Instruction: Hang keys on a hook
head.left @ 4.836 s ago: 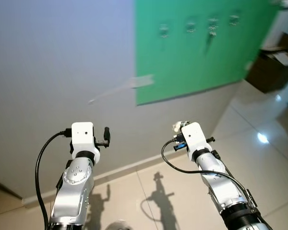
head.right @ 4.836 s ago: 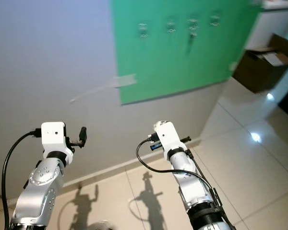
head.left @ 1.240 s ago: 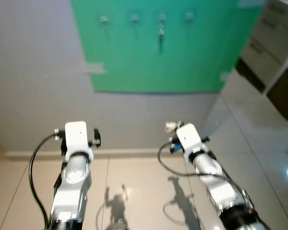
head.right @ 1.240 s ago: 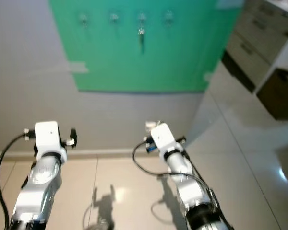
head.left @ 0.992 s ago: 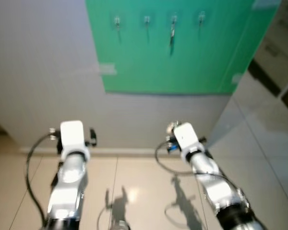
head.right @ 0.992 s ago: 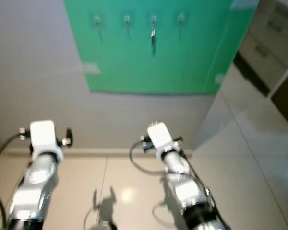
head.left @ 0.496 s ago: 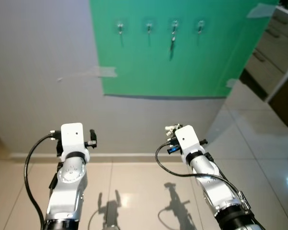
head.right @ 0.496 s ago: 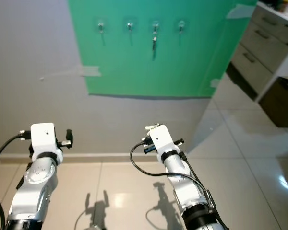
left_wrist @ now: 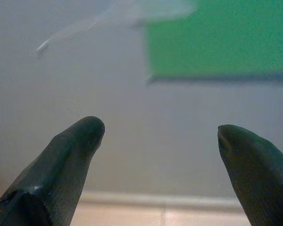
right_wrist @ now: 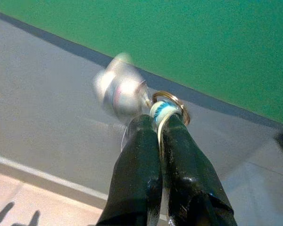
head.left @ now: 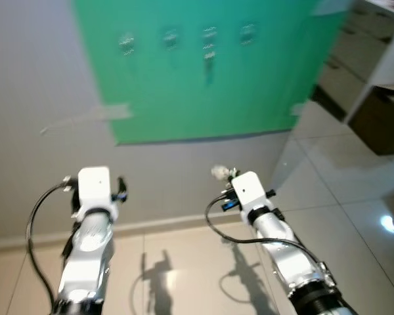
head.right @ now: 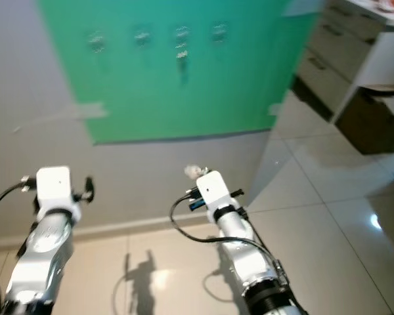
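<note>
Right gripper (right_wrist: 158, 123) pinched tight on keys (right_wrist: 167, 107), a pale fob dangling beside the ring; left gripper (left_wrist: 160, 134) spread wide, holding nothing; both raised before grey wall (head.left: 39, 85); farther, green board (head.left: 203, 98) with hooks (head.left: 171, 37), one already carrying a hung key (head.left: 209, 56).

Ahead of me: green panel (head.left: 203, 85) on grey wall (head.left: 39, 85), glossy tile floor (head.left: 354, 216), white drawers (head.right: 328, 59), brown box (head.left: 381, 115) at right.
</note>
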Motion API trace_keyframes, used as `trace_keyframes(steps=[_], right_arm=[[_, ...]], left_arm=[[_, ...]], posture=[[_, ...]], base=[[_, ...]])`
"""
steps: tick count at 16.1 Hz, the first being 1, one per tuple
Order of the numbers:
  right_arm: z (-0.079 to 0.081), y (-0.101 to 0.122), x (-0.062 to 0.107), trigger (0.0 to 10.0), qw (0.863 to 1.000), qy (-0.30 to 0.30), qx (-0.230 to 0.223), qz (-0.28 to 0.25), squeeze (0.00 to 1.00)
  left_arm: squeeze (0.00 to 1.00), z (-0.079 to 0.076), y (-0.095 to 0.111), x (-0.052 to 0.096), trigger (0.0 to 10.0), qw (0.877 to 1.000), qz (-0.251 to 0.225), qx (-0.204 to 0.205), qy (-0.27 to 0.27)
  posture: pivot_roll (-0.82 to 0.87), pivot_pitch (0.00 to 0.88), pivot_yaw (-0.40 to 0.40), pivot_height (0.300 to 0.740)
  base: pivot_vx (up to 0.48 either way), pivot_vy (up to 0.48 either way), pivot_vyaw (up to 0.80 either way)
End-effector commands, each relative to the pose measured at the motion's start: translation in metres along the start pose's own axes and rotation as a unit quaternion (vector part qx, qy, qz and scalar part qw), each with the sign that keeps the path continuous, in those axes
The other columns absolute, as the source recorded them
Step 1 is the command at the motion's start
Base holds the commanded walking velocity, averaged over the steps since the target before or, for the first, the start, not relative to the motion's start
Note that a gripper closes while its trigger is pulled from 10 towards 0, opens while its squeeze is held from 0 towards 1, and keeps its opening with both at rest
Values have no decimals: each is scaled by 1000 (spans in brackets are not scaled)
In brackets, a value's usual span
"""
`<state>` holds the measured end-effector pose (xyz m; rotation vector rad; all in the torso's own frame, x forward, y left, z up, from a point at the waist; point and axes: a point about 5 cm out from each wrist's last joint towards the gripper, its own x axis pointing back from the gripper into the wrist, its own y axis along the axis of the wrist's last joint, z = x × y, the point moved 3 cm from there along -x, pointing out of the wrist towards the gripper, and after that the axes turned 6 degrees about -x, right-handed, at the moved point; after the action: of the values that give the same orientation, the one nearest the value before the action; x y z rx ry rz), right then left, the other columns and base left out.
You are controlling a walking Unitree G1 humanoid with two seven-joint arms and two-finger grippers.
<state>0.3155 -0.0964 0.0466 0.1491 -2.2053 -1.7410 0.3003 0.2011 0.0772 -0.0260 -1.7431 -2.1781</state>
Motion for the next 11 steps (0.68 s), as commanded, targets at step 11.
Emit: trace_keyframes(steps=[11], right_arm=[[-6, -1, -5, 0, 1000, 0, -7, 5, 0]], left_arm=[[0, -10, 1, -5, 10000, 1000, 3, -3, -17]], posture=[[-36, 0, 2, 740]], base=[[455, 0, 0]])
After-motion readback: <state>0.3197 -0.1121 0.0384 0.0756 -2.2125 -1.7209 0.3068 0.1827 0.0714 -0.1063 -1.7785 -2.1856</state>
